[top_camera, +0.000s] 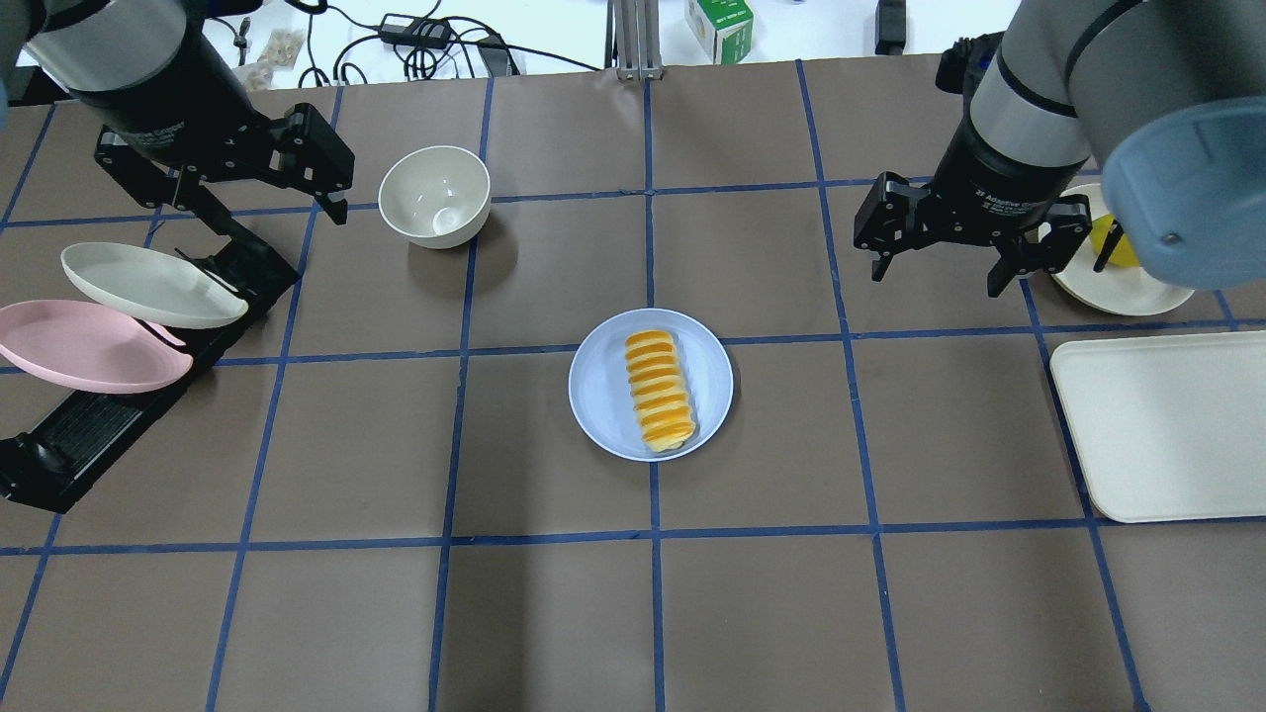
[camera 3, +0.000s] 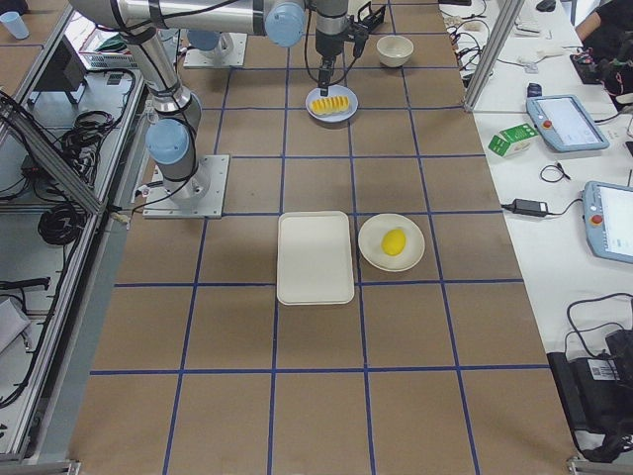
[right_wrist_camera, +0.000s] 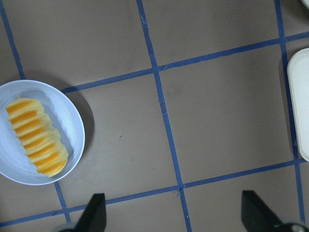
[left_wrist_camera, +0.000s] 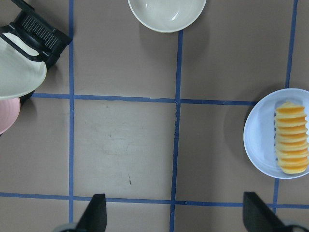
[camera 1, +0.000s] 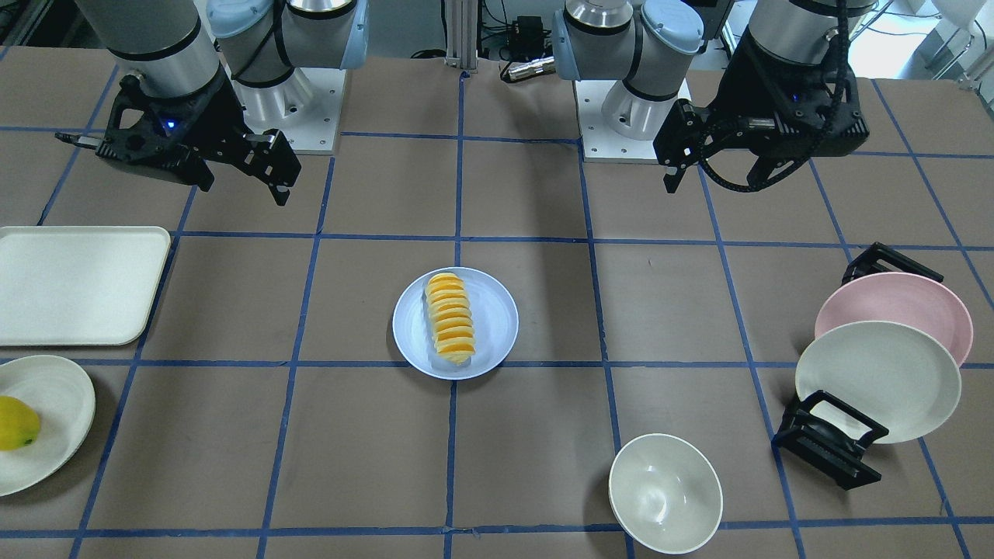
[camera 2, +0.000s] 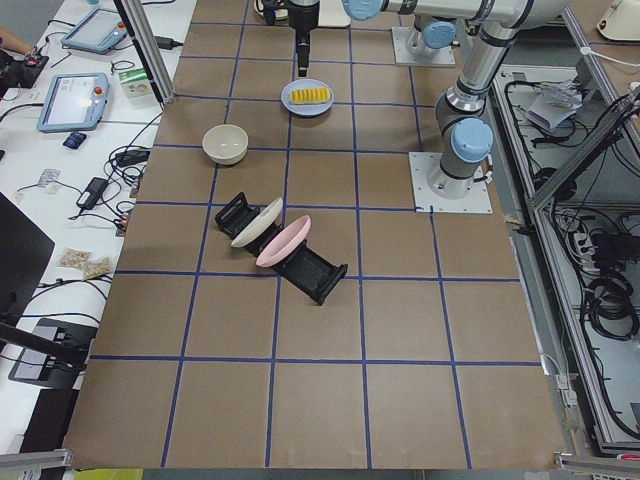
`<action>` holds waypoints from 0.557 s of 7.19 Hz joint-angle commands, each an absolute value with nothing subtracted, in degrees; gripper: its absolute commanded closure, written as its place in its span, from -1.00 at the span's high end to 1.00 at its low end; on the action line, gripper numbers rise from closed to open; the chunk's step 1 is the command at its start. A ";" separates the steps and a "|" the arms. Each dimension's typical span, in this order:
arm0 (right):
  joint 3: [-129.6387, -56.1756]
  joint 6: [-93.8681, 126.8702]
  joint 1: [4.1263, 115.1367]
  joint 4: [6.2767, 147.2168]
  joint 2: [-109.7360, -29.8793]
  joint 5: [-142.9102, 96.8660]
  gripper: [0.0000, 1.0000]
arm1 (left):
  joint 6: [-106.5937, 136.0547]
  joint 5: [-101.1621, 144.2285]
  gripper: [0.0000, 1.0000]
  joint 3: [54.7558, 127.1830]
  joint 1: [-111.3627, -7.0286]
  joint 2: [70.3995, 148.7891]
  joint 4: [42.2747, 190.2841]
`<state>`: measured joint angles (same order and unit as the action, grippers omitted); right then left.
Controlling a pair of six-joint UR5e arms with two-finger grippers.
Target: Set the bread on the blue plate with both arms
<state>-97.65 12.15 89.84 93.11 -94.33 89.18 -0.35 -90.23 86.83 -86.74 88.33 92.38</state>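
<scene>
You have the bread lying on the blue plate in the middle of the counter, well away from every edge. The left gripper hangs above the counter toward its left end and the right gripper toward its right end. Each has its jaws spread wide, holds nothing, and is well apart from the plate.

A robotics lab, this; robot arms bolted onto a tape-gridded table, teach pendants and cables alongside. Aluminium posts frame it.
</scene>
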 commanded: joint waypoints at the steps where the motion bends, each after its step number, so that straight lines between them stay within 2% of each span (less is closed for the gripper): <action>1: -97.56 11.96 90.00 93.51 -96.15 88.33 1.00 | -0.35 -90.26 1.00 86.84 -86.84 88.59 92.37; 4: -97.47 11.95 90.00 94.30 -96.33 88.24 1.00 | -0.35 -90.26 1.00 87.01 -86.84 88.59 92.37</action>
